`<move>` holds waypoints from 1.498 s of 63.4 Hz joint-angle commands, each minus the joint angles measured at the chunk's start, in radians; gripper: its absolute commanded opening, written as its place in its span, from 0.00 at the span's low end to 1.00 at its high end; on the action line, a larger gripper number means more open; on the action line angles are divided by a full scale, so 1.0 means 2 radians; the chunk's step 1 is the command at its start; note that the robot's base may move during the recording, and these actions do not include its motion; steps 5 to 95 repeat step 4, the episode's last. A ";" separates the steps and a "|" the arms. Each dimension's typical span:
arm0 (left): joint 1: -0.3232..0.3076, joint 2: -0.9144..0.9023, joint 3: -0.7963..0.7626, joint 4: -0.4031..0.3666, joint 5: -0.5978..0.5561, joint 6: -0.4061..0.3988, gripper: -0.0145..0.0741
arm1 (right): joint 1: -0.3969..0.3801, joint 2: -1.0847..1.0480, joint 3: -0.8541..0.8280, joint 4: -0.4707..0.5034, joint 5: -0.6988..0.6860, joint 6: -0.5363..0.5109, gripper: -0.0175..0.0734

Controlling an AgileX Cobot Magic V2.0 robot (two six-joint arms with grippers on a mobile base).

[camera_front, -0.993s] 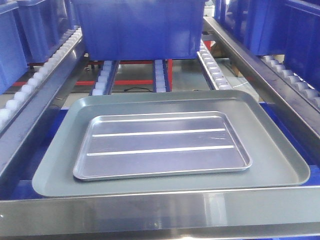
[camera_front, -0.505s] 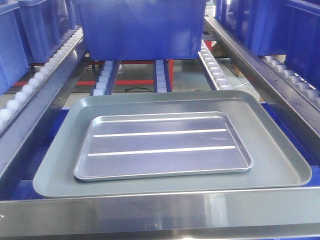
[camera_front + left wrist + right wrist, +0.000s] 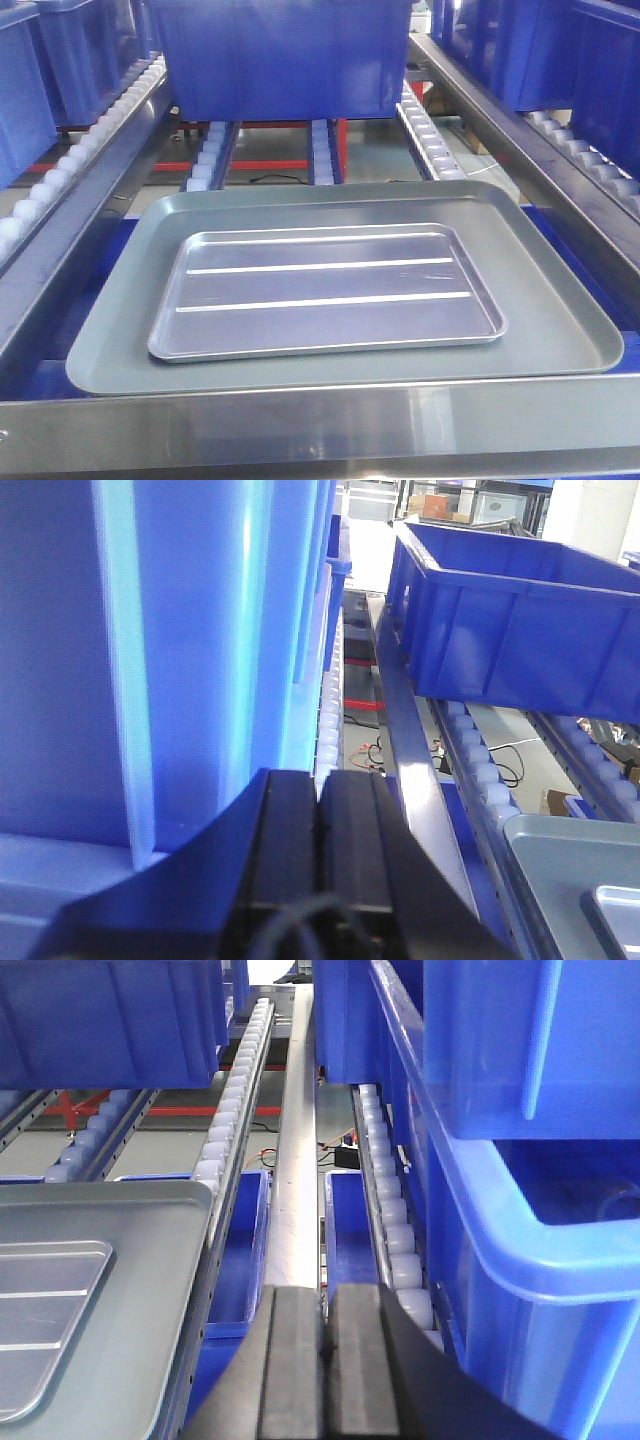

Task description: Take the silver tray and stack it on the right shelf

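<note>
The silver tray (image 3: 325, 290), shiny with two raised ribs, lies flat inside a larger dull grey tray (image 3: 560, 330) on the middle shelf (image 3: 330, 425), just behind its steel front edge. Neither gripper shows in the front view. In the left wrist view my left gripper (image 3: 320, 780) is shut with nothing in it, beside a blue bin and left of the trays; a corner of the silver tray (image 3: 615, 910) shows at lower right. My right gripper (image 3: 323, 1295) is shut and empty over a steel rail, to the right of the silver tray (image 3: 40, 1330).
A blue bin (image 3: 285, 55) sits on the rollers behind the trays. More blue bins (image 3: 570, 50) fill the lanes on both sides. White roller rails (image 3: 425, 130) and steel frame bars (image 3: 500, 130) run along the trays. A blue bin (image 3: 540, 1160) stands close to the right gripper.
</note>
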 commanded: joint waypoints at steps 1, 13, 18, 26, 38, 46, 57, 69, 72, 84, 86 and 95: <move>0.000 -0.007 0.008 -0.004 -0.039 -0.001 0.06 | -0.002 -0.011 -0.010 0.000 -0.047 -0.005 0.25; 0.000 -0.007 0.008 -0.004 -0.039 -0.001 0.06 | -0.002 -0.011 -0.010 0.000 -0.047 -0.005 0.25; 0.000 -0.007 0.008 -0.004 -0.039 -0.001 0.06 | -0.002 -0.011 -0.010 0.000 -0.047 -0.005 0.25; 0.000 -0.007 0.008 -0.004 -0.039 -0.001 0.06 | -0.002 -0.011 -0.010 0.000 -0.047 -0.005 0.25; 0.000 -0.007 0.008 -0.004 -0.039 -0.001 0.06 | -0.002 -0.011 -0.010 0.000 -0.047 -0.005 0.25; 0.000 -0.007 0.008 -0.004 -0.039 -0.001 0.06 | -0.002 -0.011 -0.010 0.000 -0.047 -0.005 0.25; 0.000 -0.007 0.008 -0.004 -0.039 -0.001 0.06 | -0.002 -0.011 -0.010 0.000 -0.047 -0.005 0.25; 0.000 -0.007 0.008 -0.004 -0.039 -0.001 0.06 | -0.002 -0.011 -0.010 0.000 -0.047 -0.005 0.25; 0.000 -0.007 0.008 -0.004 -0.039 -0.001 0.06 | -0.002 -0.011 -0.010 0.000 -0.047 -0.005 0.25; 0.000 -0.007 0.008 -0.004 -0.039 -0.001 0.06 | -0.002 -0.011 -0.010 0.000 -0.047 -0.005 0.25; 0.000 -0.007 0.008 -0.004 -0.039 -0.001 0.06 | -0.002 -0.011 -0.010 0.000 -0.047 -0.005 0.25; 0.000 -0.007 0.008 -0.004 -0.039 -0.001 0.06 | -0.002 -0.011 -0.010 0.000 -0.047 -0.005 0.25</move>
